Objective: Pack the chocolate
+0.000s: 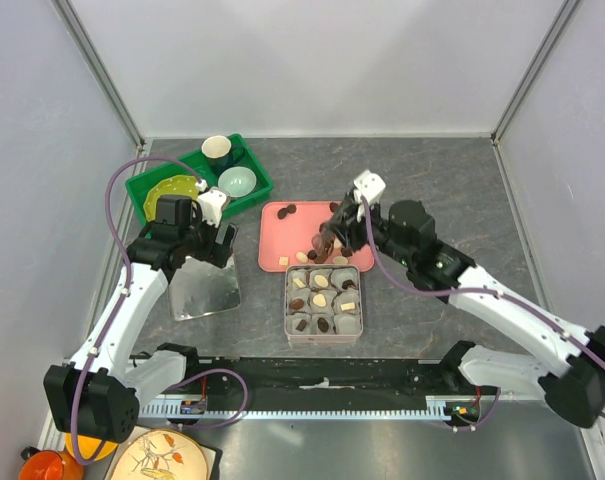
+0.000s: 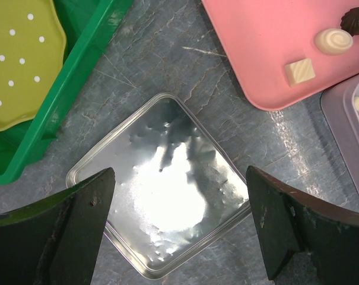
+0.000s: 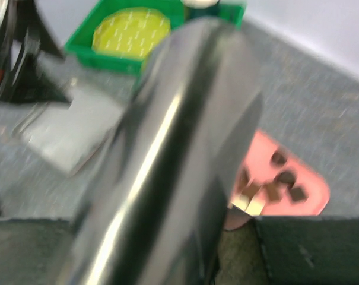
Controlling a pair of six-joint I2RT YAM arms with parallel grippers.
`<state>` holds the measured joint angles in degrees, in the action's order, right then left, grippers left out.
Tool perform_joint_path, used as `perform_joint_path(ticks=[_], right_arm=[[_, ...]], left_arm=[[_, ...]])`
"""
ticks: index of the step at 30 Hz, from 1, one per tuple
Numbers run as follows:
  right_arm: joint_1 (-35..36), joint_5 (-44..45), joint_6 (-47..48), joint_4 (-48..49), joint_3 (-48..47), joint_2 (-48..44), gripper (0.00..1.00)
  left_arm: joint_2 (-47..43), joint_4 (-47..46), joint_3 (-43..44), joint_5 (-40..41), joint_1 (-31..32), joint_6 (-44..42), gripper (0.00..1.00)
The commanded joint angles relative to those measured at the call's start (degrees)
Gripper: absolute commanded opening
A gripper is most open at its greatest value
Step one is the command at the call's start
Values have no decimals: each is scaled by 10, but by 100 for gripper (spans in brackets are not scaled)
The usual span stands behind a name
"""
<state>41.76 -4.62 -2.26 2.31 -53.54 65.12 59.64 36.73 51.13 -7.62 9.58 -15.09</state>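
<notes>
- The top view alone takes in the whole table (image 1: 432, 190). A square tin (image 1: 323, 341) lined with grey paper cups sits at lower centre, and most of the cups hold chocolate (image 1: 322, 299), dark brown or cream.
- More loose pieces lie on the pink tray (image 1: 280, 238) just above the tin.
- The tin's shiny lid (image 1: 204, 292) lies flat to the left of the tin. A green bin (image 1: 259, 182) at upper left holds a yellow plate (image 1: 172, 190), a dark cup (image 1: 218, 150) and a pale green bowl (image 1: 236, 182).
- The left wrist view shows detail the top view lacks. The plate has white dots. In the lower left corner of the tray there is a cream swirl, a cream square and a dark piece.
- The right wrist view is blurred. A large shiny metal tool (image 3: 167, 160) fills its centre and hides most of the scene. Dark pieces on the tray show at the right, and the bin with the plate shows at the top.
- The left hand (image 2: 180, 178) is spread wide over the lid. It holds nothing and does not touch the lid.
- The right hand (image 1: 334, 232) is over the lower right part of the tray, at the tin's upper edge. The metal tool rises from between its fingers (image 3: 310, 249), which look closed on it. The blur hides the contact itself.
</notes>
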Motion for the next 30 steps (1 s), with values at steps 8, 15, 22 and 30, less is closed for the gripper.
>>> perform_joint_path(ticks=[8,15,22,30], right_arm=[[82,24,-99,-222,92,-170,16],[92,14,-103,-230,113,-184,16],[97,5,-99,-225,122,-171,22],[97,16,-97,-227,113,-179,42]], left_arm=[[1,-15,1,-5,-4,-12,98],[6,-11,5,-6,-4,-8,99],[5,-10,1,-4,-4,-12,98],[5,-14,-2,-4,-4,-14,99]])
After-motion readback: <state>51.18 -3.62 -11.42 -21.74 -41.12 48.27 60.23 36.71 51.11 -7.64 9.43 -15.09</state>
